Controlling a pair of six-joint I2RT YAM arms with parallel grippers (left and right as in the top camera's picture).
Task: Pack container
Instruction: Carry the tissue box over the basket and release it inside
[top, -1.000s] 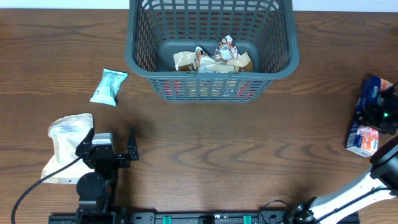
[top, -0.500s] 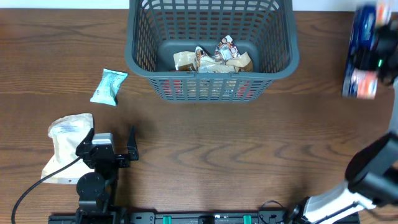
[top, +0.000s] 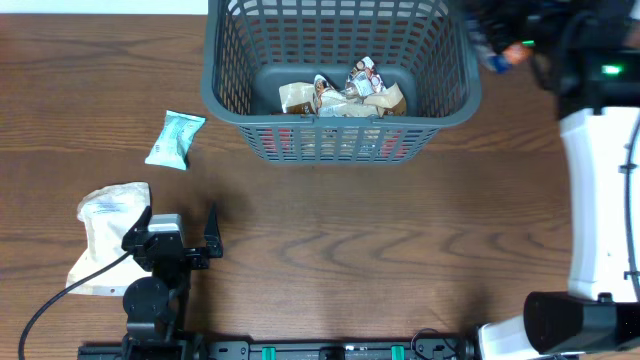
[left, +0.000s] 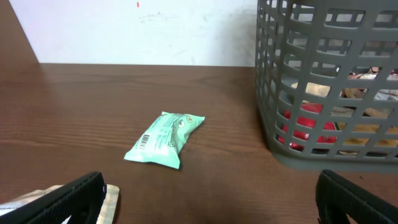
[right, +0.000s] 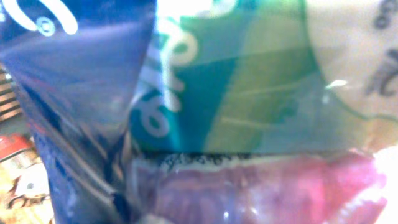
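The dark grey slotted container (top: 340, 118) stands at the back centre and holds several snack packets (top: 345, 95); its side shows in the left wrist view (left: 323, 81). My right gripper (top: 505, 35) is blurred just beside the container's right rim, carrying a blue snack packet (top: 495, 58) in the air. That packet fills the right wrist view (right: 205, 93) and hides the fingers. My left gripper (top: 175, 217) is open and empty near the table's front left, also in its wrist view (left: 208, 205). A mint packet (top: 176, 139) lies flat ahead of it (left: 165, 139).
A white packet (top: 105, 235) lies by the left gripper's left finger, its edge showing in the left wrist view (left: 107, 198). A red packet (left: 305, 124) shows through the container's lattice. The right arm's white link (top: 600, 190) runs down the right side.
My right arm has lifted the blue packet from the table's right side and swung it up and left to the container's right rim. The left arm has not moved.
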